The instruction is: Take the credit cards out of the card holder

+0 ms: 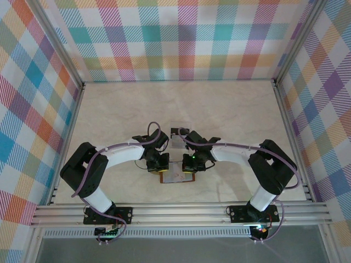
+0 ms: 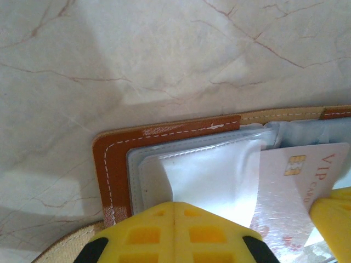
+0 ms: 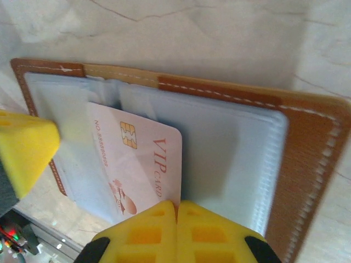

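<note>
Credit card [image 3: 145, 164] marked VIP lies partly among the clear sleeves [image 3: 230, 148] of the open card holder [image 1: 176, 176], near the middle of the near edge of the counter [image 1: 219, 109]; I think the left pincer [image 2: 174, 219], fingers together, should pin the holder flat while the right pincer [image 3: 176, 224], fingers also together at the card's corner, draws the card out slowly and straight along the sleeve.

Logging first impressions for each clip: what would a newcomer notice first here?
An open tan card holder lies on the table near its front edge, both arms bent over it. A white VIP card juts from its clear sleeves, the shut right gripper at the card's edge.
</note>
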### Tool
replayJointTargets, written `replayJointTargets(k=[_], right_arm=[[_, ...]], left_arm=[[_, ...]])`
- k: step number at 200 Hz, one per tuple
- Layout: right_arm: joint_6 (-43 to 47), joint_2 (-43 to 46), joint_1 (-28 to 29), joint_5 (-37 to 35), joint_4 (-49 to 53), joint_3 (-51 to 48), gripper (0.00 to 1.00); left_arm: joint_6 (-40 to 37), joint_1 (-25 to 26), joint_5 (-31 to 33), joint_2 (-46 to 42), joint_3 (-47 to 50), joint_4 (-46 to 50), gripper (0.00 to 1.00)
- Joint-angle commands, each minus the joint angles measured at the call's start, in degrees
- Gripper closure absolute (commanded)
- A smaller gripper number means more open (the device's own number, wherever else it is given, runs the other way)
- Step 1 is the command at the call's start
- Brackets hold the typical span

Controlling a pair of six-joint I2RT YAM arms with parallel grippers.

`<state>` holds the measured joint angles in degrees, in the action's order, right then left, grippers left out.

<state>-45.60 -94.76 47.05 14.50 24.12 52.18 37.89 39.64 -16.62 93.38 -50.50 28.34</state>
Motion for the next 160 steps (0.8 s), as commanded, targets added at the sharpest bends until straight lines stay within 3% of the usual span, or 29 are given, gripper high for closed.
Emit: replayJointTargets(k=[1, 131, 147, 160], right_arm=[[1.0, 2.0, -0.2, -4.1, 7.0, 1.1, 0.98], [1.8, 2.2, 0.5, -4.3, 8.9, 4.1, 0.99], [1.3, 1.6, 0.5, -2.2, 6.7, 3.9, 0.96], [0.7, 1.3, 0.6, -0.9, 5.3, 3.9, 0.88]], left_arm=[[-0.9, 0.4, 3.3, 0.9, 1.0, 4.4, 0.96], [-0.7, 0.5, 1.9, 0.5, 0.2, 3.7, 0.96], [-0.8, 0.6, 1.8, 0.6, 0.1, 3.7, 0.96], [-0.7, 0.7, 1.7, 0.6, 0.0, 3.7, 0.96]])
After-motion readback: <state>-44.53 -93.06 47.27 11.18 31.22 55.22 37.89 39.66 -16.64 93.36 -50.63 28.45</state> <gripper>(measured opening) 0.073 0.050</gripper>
